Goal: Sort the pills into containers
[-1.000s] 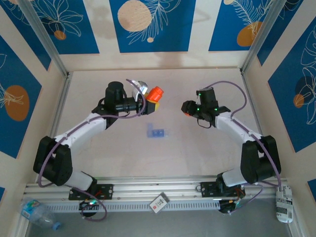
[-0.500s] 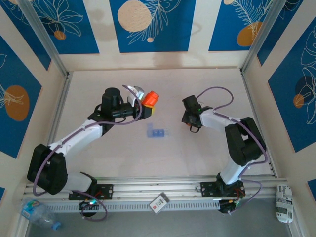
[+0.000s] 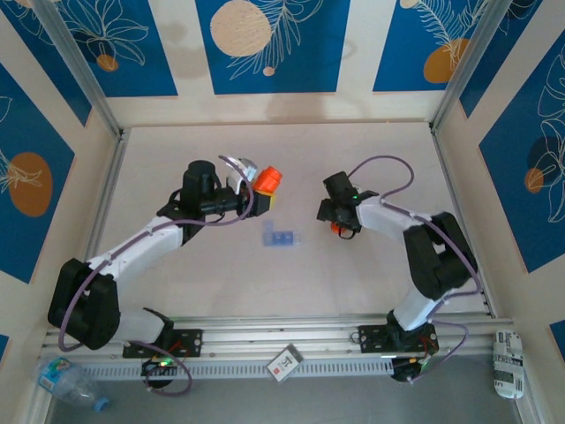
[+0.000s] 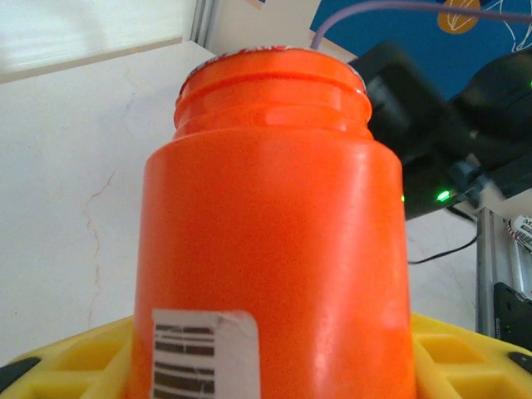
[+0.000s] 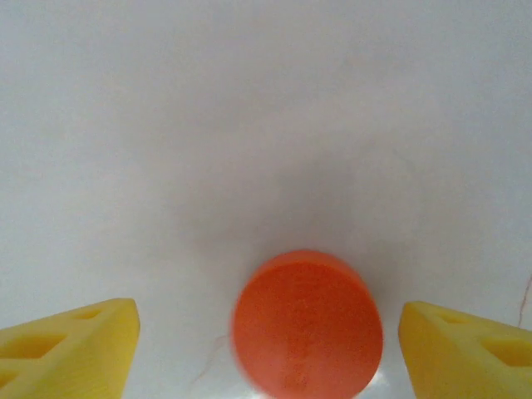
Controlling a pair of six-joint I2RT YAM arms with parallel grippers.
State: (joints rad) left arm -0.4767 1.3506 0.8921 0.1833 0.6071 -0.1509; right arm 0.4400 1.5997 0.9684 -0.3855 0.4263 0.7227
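1. Left hand (image 3: 262, 187) is clamped on an orange cylindrical plastic bottle (image 4: 274, 249), left of the middle of the white counter (image 3: 221, 274) and toward its far edge.
2. Its wrist view adds what the overhead view leaves too small: the bottle's ridged neck stands exposed, a white barcode label (image 4: 205, 353) sits low on its side, and yellow fingers (image 4: 465, 353) flank its base.
3. Right hand (image 5: 268, 332) points down at the counter right of the middle, its yellow fingers (image 5: 75, 349) apart.
4. Its wrist view shows a round orange plastic cap (image 5: 307, 322) lying flat on the counter between those fingers, with bare counter on either side. From overhead the cap is an orange speck at the hand's near side.
5. Near the middle of the counter lies a pale-blue translucent plastic strip of joined square compartments (image 3: 281, 237), between the two hands, apart from both and closer to the near edge. What the compartments hold is too small to tell.
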